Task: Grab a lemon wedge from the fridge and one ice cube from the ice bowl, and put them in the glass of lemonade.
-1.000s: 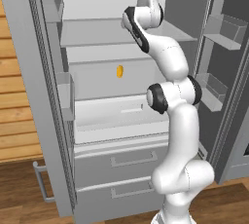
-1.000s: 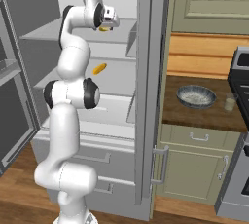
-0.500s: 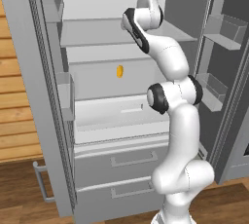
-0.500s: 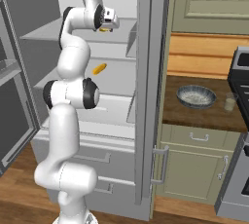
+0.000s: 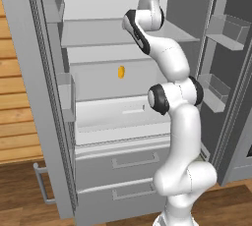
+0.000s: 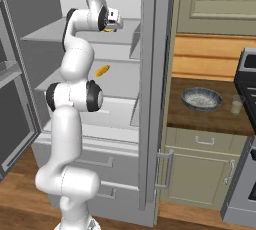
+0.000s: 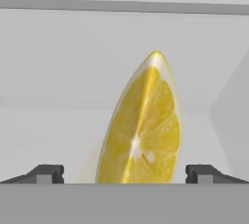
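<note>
The end effector (image 7: 124, 173) stands wide open, its fingertips (image 7: 46, 173) on either side of the lemon wedge (image 7: 141, 125) without touching it. The arm reaches up into the open fridge (image 5: 44, 122) at the upper shelf. The ice bowl (image 6: 202, 99) and glass of lemonade (image 6: 236, 105) sit on the bench (image 6: 210, 116).

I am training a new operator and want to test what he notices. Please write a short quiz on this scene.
1. True or false: the hand is shut on the lemon wedge.
2. Which stands nearer the stove: A, the ice bowl, or B, the glass of lemonade?
3. Fill in: the fridge doors are ____.
Key: 1 false, the fingers stand apart, one on each side of the wedge; 2 B; 3 open.
</note>
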